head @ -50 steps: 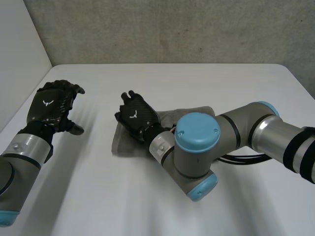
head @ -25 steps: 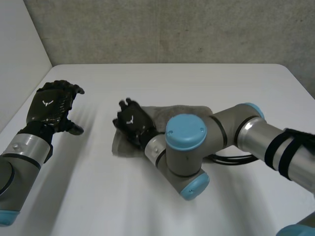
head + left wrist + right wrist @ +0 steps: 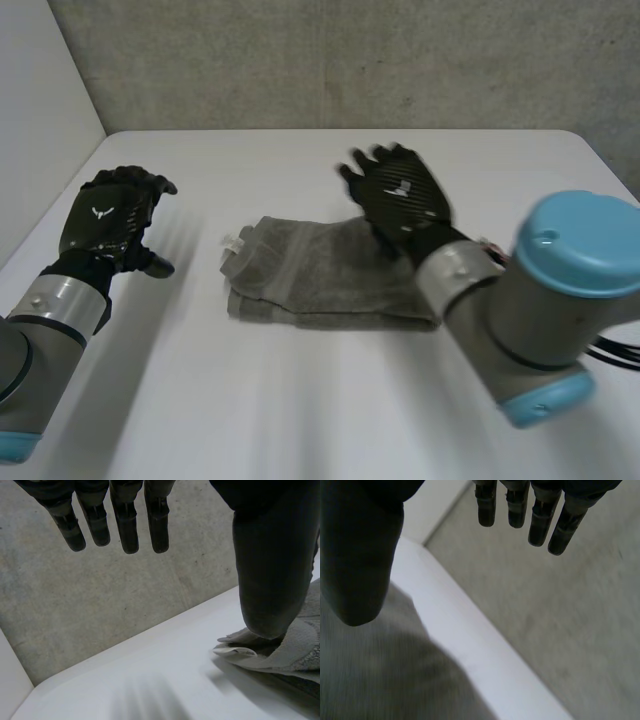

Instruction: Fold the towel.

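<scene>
The grey towel (image 3: 320, 275) lies folded mid-frame on the white bench (image 3: 300, 400), with a small white label (image 3: 235, 243), unreadable, at its left corner. The left hand (image 3: 105, 220), far left, and the right hand (image 3: 400, 195), over the towel's upper right, hold nothing, fingers apart. Each back bears a white emblem (image 3: 99, 212).

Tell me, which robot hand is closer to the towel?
Right. The right hand is above the towel's far edge, open; the left hand is off to its side, apart from it.
</scene>
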Tool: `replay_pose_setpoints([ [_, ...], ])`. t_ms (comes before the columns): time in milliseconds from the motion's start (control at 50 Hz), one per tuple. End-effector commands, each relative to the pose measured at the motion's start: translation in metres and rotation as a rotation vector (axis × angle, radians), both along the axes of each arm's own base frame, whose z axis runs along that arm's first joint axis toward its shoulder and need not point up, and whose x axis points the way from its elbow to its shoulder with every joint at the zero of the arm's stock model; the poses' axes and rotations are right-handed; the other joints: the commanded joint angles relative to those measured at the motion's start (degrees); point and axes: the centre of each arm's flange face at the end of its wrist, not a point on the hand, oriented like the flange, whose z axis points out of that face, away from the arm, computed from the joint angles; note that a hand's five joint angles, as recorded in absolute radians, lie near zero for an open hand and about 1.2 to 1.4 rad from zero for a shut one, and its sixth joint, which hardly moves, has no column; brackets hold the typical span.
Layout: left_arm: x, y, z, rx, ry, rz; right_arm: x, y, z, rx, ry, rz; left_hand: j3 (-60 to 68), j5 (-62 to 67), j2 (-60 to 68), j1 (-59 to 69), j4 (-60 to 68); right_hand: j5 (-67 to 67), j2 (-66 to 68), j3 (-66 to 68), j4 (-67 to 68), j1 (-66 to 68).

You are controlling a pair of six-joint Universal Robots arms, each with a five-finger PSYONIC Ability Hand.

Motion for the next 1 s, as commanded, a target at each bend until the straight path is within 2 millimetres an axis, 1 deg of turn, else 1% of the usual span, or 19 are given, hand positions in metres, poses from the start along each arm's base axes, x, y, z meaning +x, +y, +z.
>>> replay_pose_setpoints([
  [20, -0.014, 0.007, 0.003, -0.012, -0.005, -0.055, -0.056, -0.015, -0.039, 0.169, 0.078, -0.15, -2.6, -0.4, -2.8, -5.6, -3.2, 4.5, 3.7, -1.9, -3.1, 4.8],
  [40, -0.02, 0.009, 0.003, -0.015, -0.005, -0.073, -0.056, -0.015, -0.039, 0.169, 0.078, -0.15, -2.6, -0.3, -2.6, -5.4, -3.2, 4.6, 3.8, -1.9, -3.1, 4.8],
  [80, -0.027, 0.012, 0.002, -0.013, -0.007, -0.095, -0.064, -0.013, -0.056, 0.241, 0.093, -0.146, -2.6, -0.3, -2.6, -5.4, -3.2, 9.5, 8.7, -1.9, -3.1, 9.7],
  [120, -0.042, 0.019, -0.004, 0.003, -0.01, -0.144, -0.064, -0.012, -0.065, 0.269, 0.097, -0.124, -2.6, -0.3, -2.6, -5.4, -3.2, 9.8, 9.0, -1.9, -3.1, 10.0],
  [180, -0.051, 0.024, -0.007, 0.01, -0.014, -0.174, -0.061, -0.012, -0.074, 0.295, 0.1, -0.084, -2.6, -0.3, -2.6, -5.4, -3.2, 13.2, 12.4, -1.9, -3.1, 13.4],
  [300, -0.053, 0.026, -0.011, 0.022, -0.017, -0.176, -0.06, -0.016, -0.093, 0.331, 0.114, -0.075, -2.6, -0.1, -2.4, -5.2, -3.2, 16.2, 15.4, -1.9, -3.1, 16.4],
  [440, -0.049, 0.024, -0.015, 0.034, -0.019, -0.147, -0.06, -0.015, -0.098, 0.349, 0.111, -0.073, -2.6, -0.1, -2.4, -5.2, -3.2, 21.6, 20.8, -1.9, -3.1, 21.8],
  [480, -0.049, 0.024, -0.016, 0.039, -0.02, -0.147, -0.06, -0.016, -0.097, 0.353, 0.101, -0.075, -2.6, -0.1, -2.4, -5.2, -3.2, 23.3, 22.5, -1.9, -3.1, 23.5],
  [520, -0.049, 0.024, -0.019, 0.046, -0.022, -0.149, -0.059, -0.017, -0.096, 0.367, 0.075, -0.079, -2.6, -0.1, -2.4, -5.2, -3.2, 36.0, 35.2, -1.9, -3.1, 36.2],
  [540, -0.049, 0.024, -0.022, 0.056, -0.025, -0.149, -0.059, -0.017, -0.096, 0.367, 0.075, -0.079, -2.6, 0.1, -2.3, -5.1, -3.2, 36.1, 35.3, -1.9, -3.1, 36.3],
  [580, -0.049, 0.024, -0.025, 0.066, -0.029, -0.15, -0.06, -0.019, -0.096, 0.358, 0.067, -0.084, -2.6, 0.1, -2.3, -5.1, -3.2, 53.0, 52.2, -1.9, -3.1, 53.2],
  [600, -0.05, 0.024, -0.028, 0.073, -0.031, -0.153, -0.06, -0.019, -0.096, 0.358, 0.067, -0.084, -2.6, -0.1, -2.4, -5.2, -3.2, 53.1, 52.3, -1.9, -3.1, 53.3],
  [620, -0.05, 0.025, -0.029, 0.076, -0.032, -0.153, -0.061, -0.022, -0.095, 0.35, 0.066, -0.087, -2.6, -0.1, -2.4, -5.2, -3.2, 62.2, 61.4, -1.9, -3.1, 62.4],
  [660, -0.05, 0.025, -0.029, 0.079, -0.033, -0.152, -0.066, -0.026, -0.092, 0.341, 0.063, -0.101, -2.6, -0.1, -2.4, -5.2, -3.2, 66.4, 65.6, -1.9, -3.1, 66.6],
  [740, -0.048, 0.025, -0.03, 0.084, -0.034, -0.147, -0.079, -0.035, -0.086, 0.33, 0.063, -0.14, -2.6, -0.3, -2.6, -5.4, -3.2, 66.5, 65.7, -1.9, -3.1, 66.7],
  [800, -0.047, 0.025, -0.031, 0.088, -0.035, -0.143, -0.101, -0.047, -0.072, 0.253, 0.123, -0.163, -2.6, -0.3, -2.6, -5.4, -3.2, 66.5, 65.7, -1.9, -3.1, 66.7],
  [860, -0.045, 0.025, -0.031, 0.088, -0.035, -0.135, -0.11, -0.054, -0.059, 0.191, 0.18, -0.171, -2.6, -0.3, -2.6, -5.4, -3.2, 66.5, 65.7, -1.9, -3.1, 66.7],
  [920, -0.044, 0.024, -0.03, 0.087, -0.034, -0.129, -0.112, -0.056, -0.051, 0.161, 0.207, -0.171, -2.6, -0.4, -2.8, -5.6, -3.2, 66.5, 65.7, -1.9, -3.1, 66.7],
  [1000, -0.044, 0.024, -0.03, 0.084, -0.034, -0.129, -0.106, -0.059, -0.028, 0.064, 0.246, -0.146, -2.6, -0.4, -2.8, -5.6, -3.2, 66.5, 65.7, -1.9, -3.1, 66.7],
])
